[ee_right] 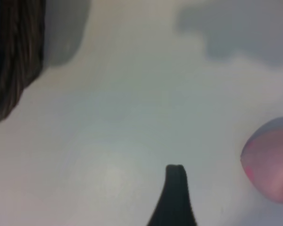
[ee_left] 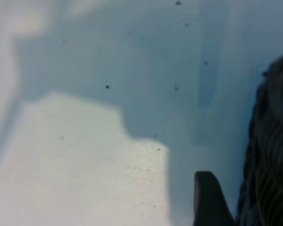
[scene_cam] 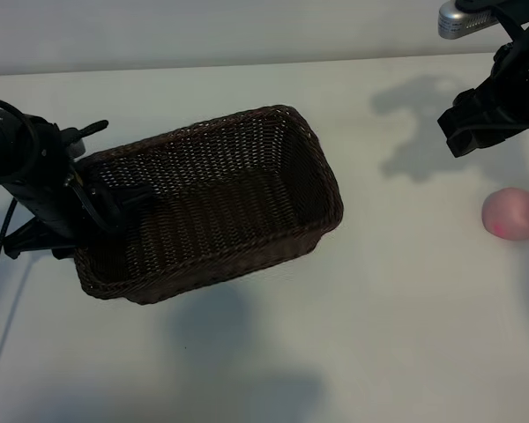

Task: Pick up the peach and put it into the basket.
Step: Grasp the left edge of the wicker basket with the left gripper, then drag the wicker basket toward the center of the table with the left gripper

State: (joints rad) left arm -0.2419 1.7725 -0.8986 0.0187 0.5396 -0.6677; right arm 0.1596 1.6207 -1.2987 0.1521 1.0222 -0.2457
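The peach (scene_cam: 512, 214), pale pink with a redder blush, lies on the white table at the far right. It also shows in the right wrist view as the peach (ee_right: 270, 160), off to one side of the single visible finger (ee_right: 175, 193). My right gripper (scene_cam: 478, 123) hangs open above the table behind the peach, with nothing in it. The dark wicker basket (scene_cam: 247, 132) stands left of centre and nothing lies inside it. My left gripper (scene_cam: 106, 201) is at the basket's left end, right at the rim. The basket wall (ee_left: 273, 155) fills one edge of the left wrist view.
The white table (scene_cam: 397, 317) spreads bare between the basket and the peach and along the front. The arms cast shadows behind the peach and in front of the basket. A cable hangs from the left arm at the table's left edge.
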